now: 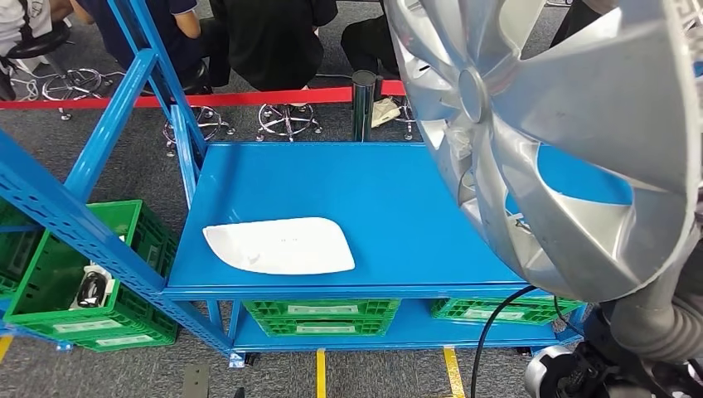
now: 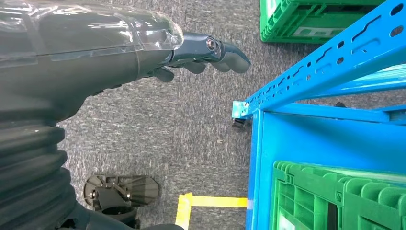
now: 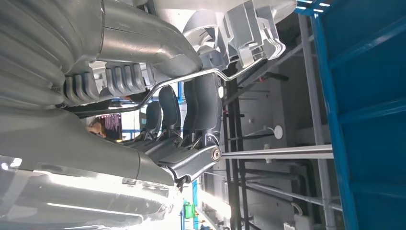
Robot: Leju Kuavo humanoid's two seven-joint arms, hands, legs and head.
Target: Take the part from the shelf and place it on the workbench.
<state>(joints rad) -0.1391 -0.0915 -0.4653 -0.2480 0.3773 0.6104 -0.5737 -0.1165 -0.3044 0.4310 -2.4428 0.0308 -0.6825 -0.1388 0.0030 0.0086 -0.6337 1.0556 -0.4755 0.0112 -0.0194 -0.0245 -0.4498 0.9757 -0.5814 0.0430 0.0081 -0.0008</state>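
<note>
A large silver wheel cover [image 1: 572,124] hangs tilted above the right end of the blue workbench [image 1: 373,182] and hides that end. In the right wrist view my right hand [image 3: 191,124] grips the wheel cover's rim [image 3: 143,43], dark fingers wrapped over its back edge and wire ring. My right forearm [image 1: 655,323] rises under the cover at the lower right. A white flat panel [image 1: 280,245] lies on the bench near its front left. My left hand [image 2: 201,55] hangs over grey carpet beside the blue frame, its fingers loosely extended and holding nothing.
A slanted blue shelf upright [image 1: 75,224] crosses the left side, with green crates [image 1: 75,290] behind it. More green crates [image 1: 322,315] sit under the bench. A red barrier band [image 1: 249,98], a post [image 1: 363,104] and seated people lie beyond. Yellow floor tape [image 1: 452,373] runs in front.
</note>
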